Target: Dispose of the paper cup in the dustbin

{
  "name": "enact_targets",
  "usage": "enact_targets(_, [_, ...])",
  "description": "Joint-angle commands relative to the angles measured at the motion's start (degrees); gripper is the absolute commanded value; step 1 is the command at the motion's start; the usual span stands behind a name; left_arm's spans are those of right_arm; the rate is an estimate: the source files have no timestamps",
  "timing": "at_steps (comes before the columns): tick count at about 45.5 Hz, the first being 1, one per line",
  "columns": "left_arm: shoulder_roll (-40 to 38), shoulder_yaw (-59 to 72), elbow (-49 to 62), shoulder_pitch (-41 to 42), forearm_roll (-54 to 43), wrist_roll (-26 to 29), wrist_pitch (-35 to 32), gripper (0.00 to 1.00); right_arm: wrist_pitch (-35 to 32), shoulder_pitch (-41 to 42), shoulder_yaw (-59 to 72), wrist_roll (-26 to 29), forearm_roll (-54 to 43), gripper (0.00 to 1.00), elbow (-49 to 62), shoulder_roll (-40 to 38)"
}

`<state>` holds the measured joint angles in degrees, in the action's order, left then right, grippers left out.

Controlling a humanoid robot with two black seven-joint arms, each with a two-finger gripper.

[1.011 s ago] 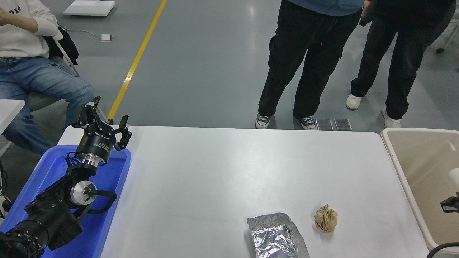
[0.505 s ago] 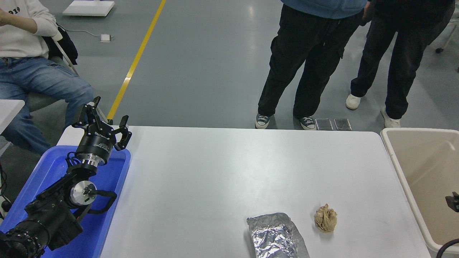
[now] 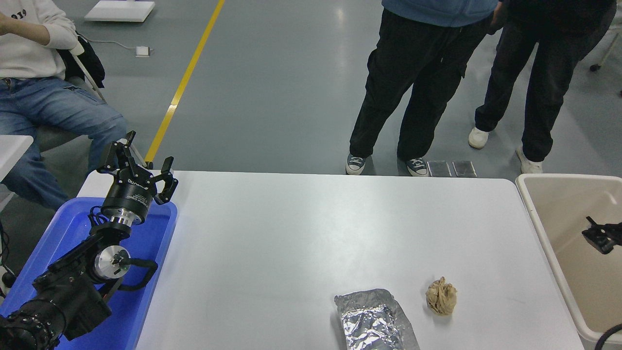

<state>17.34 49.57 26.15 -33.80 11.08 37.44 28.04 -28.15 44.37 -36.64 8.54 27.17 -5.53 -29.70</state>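
Right gripper [image 3: 598, 237]: only its tip is seen, at the picture's right edge above the interior of the dustbin [image 3: 529, 204]. Whether its fingers are apart or together cannot be told, as too little of it is in view. One second earlier a white object, judged to be the paper cup, was seen at the right edge just above the gripper tip, over the dustbin. Half a second ago it was no longer seen, and it is not seen now; the gripper tip has since been raised toward the far side of the dustbin. From this it is judged that the cup has been released into the dustbin, though its resting place is hidden beyond the frame edge, so the drop cannot be confirmed.

Left gripper [image 3: 137, 163]: parked with fingers apart, well apart from the dustbin, above the blue plastic tray [image 3: 160, 233] at the opposite end of the table.

On the white table [image 3: 291, 233], the crumpled brown paper ball [image 3: 441, 295] and the silver foil packet [image 3: 374, 318] lie near the dustbin's side, untouched.
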Motion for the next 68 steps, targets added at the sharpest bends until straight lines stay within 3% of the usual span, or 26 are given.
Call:
enact_targets(1, [-0.1, 0.0, 0.0, 0.0, 0.0, 0.0, 0.0, 1.0, -8.0, 7.0, 3.8, -1.0, -3.7, 1.0, -9.1, -0.1])
enact_targets(9, [-0.1, -0.1, 0.0, 0.0, 0.0, 0.0, 0.0, 1.0, -7.8, 11.0, 3.7, -7.8, -10.5, 1.0, -15.4, 1.4])
enact_targets(24, [-0.1, -0.1, 0.0, 0.0, 0.0, 0.0, 0.0, 1.0, -7.4, 9.8, 3.9, -20.3, -31.2, 1.0, -17.5, 13.9])
enact_targets(30, [-0.1, -0.1, 0.0, 0.0, 0.0, 0.0, 0.0, 1.0, -6.7, 7.6, 3.8, -27.2, -31.7, 1.0, -17.3, 17.8])
enact_targets(39, [-0.1, -0.1, 0.0, 0.0, 0.0, 0.0, 0.0, 1.0, -3.2, 2.6, 2.8, -33.0, -31.7, 1.0, -17.3, 21.6])
enact_targets(57, [-0.1, -0.1, 0.0, 0.0, 0.0, 0.0, -0.1, 1.0, -1.6, -6.7, -7.5, -33.9, -30.6, 1.0, -19.3, 25.8])
enact_targets(68, [-0.1, -0.1, 0.0, 0.0, 0.0, 0.0, -0.1, 1.0, -0.9, -6.9, -8.0, -33.9, -22.3, 1.0, -19.5, 29.7])
